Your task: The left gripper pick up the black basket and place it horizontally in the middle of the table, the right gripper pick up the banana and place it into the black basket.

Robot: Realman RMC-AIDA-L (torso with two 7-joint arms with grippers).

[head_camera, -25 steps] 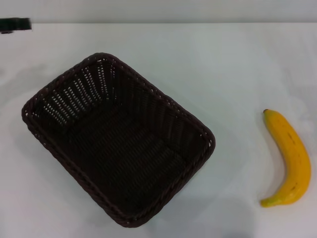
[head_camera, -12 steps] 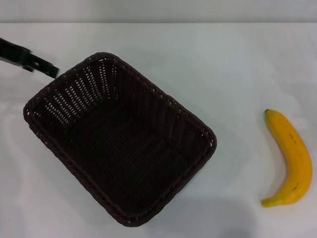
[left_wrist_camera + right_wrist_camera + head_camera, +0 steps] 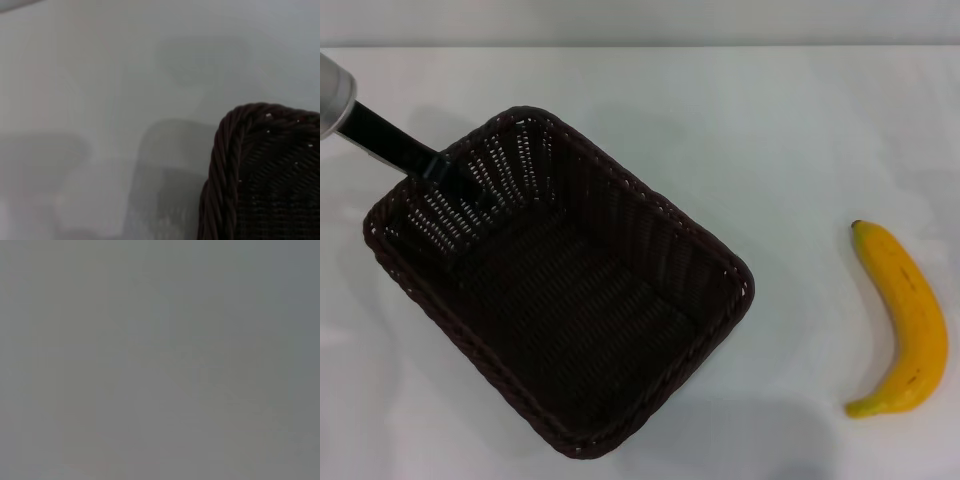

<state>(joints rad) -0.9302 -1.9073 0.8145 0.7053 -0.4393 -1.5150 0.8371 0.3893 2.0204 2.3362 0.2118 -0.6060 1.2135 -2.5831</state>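
Observation:
The black basket (image 3: 651,200) sits at an angle on the white table (image 3: 780,120), left of the middle. My left gripper (image 3: 455,178) reaches in from the far left, and its slim black fingers lie over the basket's far left rim, dark against the dark weave. The left wrist view shows a rounded corner of the basket's braided rim (image 3: 225,165) close up. The yellow banana (image 3: 910,320) lies on the table at the right, dark tip pointing away, well apart from the basket. My right gripper is out of view.
The table's far edge (image 3: 640,45) runs along the top of the head view. The right wrist view shows only a plain grey surface.
My left arm has come in from the far left and down to the basket's far left rim. The basket and banana have barely moved.

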